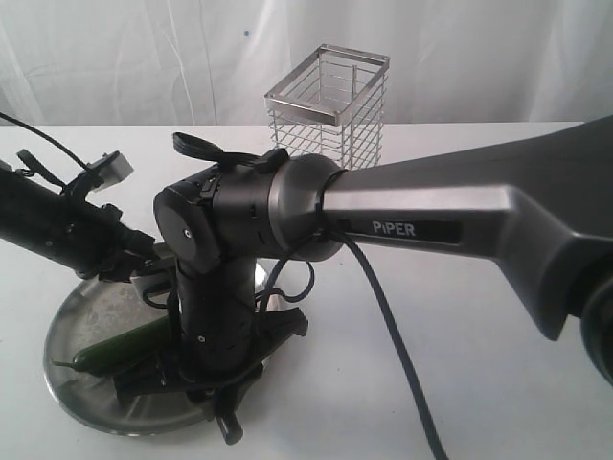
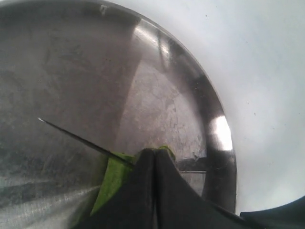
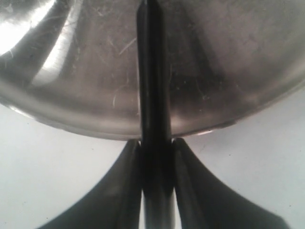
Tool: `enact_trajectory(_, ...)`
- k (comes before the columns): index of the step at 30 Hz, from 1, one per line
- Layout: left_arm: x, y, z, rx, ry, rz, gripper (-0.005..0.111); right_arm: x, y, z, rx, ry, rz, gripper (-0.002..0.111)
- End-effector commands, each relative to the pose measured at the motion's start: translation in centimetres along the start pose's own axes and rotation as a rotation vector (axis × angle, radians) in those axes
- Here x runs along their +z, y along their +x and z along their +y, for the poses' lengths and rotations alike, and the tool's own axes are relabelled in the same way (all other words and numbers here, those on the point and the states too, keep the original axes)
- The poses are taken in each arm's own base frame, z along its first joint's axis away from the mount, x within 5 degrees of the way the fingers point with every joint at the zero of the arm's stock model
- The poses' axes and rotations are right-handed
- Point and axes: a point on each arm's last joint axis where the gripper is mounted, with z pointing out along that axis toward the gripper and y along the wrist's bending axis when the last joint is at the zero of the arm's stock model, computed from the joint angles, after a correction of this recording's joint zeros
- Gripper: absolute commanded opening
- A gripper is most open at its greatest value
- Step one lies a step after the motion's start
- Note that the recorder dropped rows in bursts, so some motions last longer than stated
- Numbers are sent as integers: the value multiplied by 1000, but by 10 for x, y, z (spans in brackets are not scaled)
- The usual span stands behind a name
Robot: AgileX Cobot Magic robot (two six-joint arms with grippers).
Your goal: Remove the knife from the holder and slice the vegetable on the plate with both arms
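White tabletop: right gripper (image 3: 156,143) clamps knife (image 3: 151,71) handle; left gripper (image 2: 153,153) closed against vegetable (image 2: 112,181) on plate (image 2: 220,136)

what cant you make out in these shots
- Left wrist view: most of the vegetable lies under the left gripper; pinched or only pressed, unclear.
- Right wrist view: only the knife's handle shows in the right gripper, its blade cut off by the frame edge.
- Exterior view: blade and both sets of fingertips hidden behind the right arm.
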Motion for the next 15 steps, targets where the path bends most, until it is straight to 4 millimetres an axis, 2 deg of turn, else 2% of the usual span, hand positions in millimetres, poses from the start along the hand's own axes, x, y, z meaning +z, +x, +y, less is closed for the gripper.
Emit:
enact_trajectory(1,5,-2,1,-13,41,-43,0,-1,-1,0,-4,4,-11,0)
enact_trajectory(5,14,0,9,-19,42,-44,0,-1,-1,0,-4,2,-16,0)
enact_trajectory(12,49,18,34,-73,8,58,0,-1,0,0,-2,2,-7,0)
enact_trajectory(15,53,21,37,-86,15,74,0,-1,0,0,-2,3,-4,0)
